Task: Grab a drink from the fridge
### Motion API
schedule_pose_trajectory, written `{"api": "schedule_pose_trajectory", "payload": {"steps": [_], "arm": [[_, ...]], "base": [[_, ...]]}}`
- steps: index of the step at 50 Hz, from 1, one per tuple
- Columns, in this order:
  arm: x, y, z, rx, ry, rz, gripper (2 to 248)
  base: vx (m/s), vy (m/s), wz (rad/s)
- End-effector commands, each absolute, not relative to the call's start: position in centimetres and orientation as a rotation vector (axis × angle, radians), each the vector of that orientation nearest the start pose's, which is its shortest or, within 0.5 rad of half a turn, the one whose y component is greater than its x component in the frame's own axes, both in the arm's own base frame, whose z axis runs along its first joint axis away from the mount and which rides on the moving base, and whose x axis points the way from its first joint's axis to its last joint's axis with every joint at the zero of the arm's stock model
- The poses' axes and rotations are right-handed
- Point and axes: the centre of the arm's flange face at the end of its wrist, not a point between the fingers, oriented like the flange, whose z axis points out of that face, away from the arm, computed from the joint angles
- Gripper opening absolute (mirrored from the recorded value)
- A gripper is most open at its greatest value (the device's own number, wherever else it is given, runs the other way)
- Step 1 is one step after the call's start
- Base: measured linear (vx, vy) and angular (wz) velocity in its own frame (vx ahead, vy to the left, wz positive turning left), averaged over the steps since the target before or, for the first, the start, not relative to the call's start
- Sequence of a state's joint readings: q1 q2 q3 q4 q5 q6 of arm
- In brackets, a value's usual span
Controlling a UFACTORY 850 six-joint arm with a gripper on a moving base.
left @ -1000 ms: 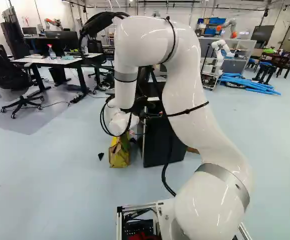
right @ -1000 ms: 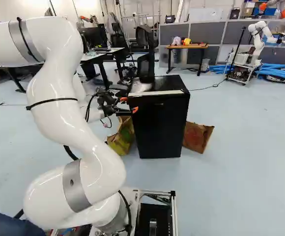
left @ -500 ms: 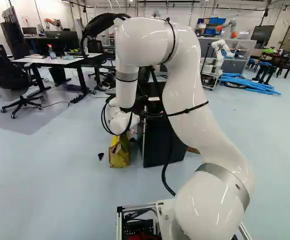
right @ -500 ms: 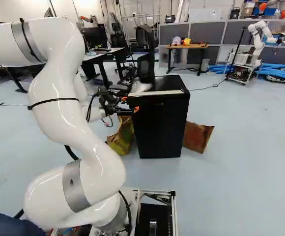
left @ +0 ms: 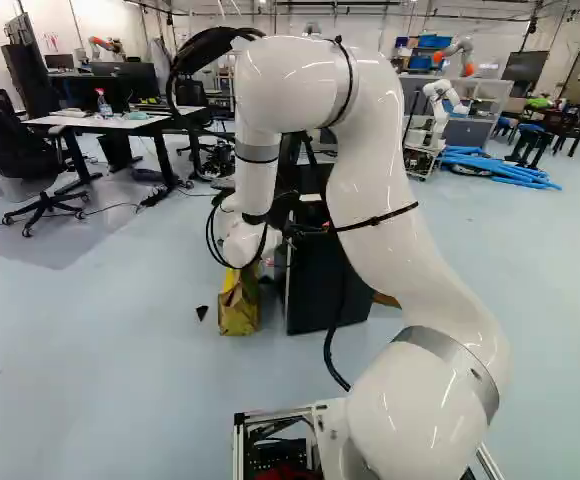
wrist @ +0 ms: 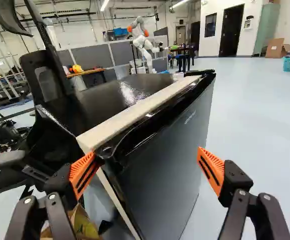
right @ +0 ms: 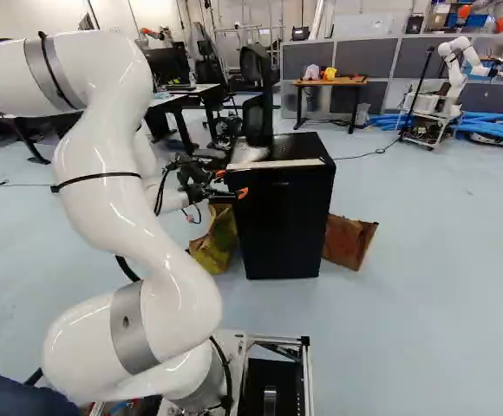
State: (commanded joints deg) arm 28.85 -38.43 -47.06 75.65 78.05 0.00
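Wrist view: fingers [wrist: 83, 175] wide open, one by the black fridge [wrist: 105, 97], near the edge of its door [wrist: 167, 160]. I'd ease that one behind the edge, then swing gently outward. Drink's hidden, presumably inside.

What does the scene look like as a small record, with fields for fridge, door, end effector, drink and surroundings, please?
fridge: black, upright on the floor
door: looks shut
end effector: open, at the fridge's top front edge, holding nothing
drink: none visible
surroundings: yellowish bag beside the fridge
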Motion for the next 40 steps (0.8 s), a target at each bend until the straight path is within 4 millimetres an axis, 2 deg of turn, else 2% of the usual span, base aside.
{"api": "schedule_pose_trajectory", "payload": {"steps": [19,40], "arm": [[45.6,15.4,25.6,-2.482,1.246,-2.218,247],[43.7,15.1,25.7,-2.516,1.231,-2.209,247]], "base": [[0.000,0.000,0.000],[0.000,0.000,0.000]]}}
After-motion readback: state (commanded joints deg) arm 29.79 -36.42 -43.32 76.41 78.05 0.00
